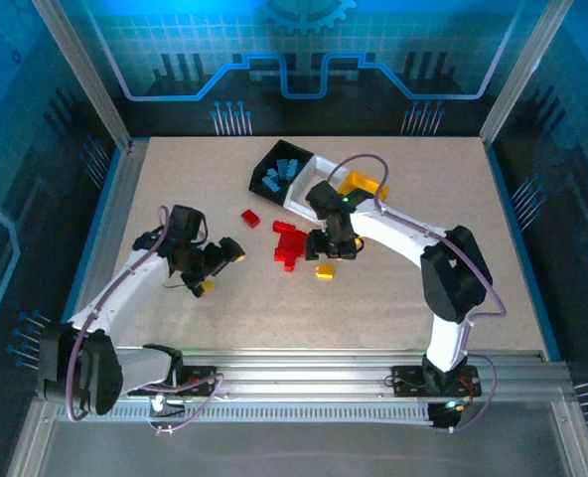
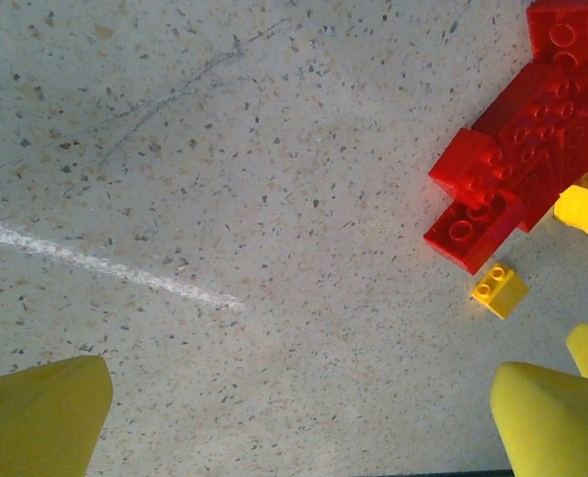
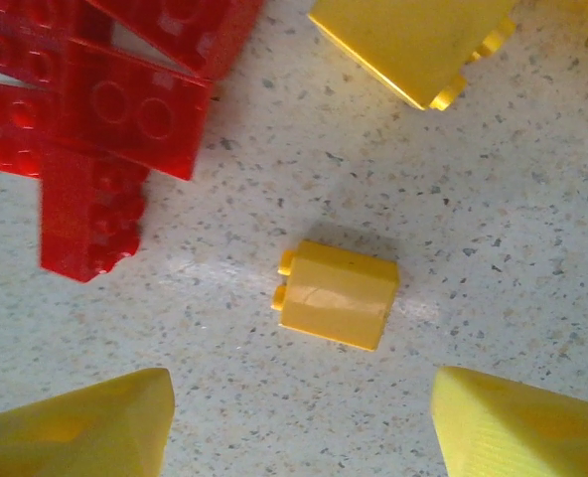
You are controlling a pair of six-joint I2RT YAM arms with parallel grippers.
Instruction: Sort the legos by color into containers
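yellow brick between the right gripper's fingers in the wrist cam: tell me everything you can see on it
The yellow brick is a small, glossy plastic block lying on its side on the speckled table, two studs facing sideways. It sits alone, clear of the red bricks. The right gripper hangs open over it, a finger on either side, neither touching it.

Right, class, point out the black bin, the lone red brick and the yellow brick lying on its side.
black bin (image 1: pixel 282 150): top external view, far wall.
lone red brick (image 1: pixel 250 217): top external view, top face.
yellow brick (image 3: pixel 336 295): right wrist view, smooth upper face.
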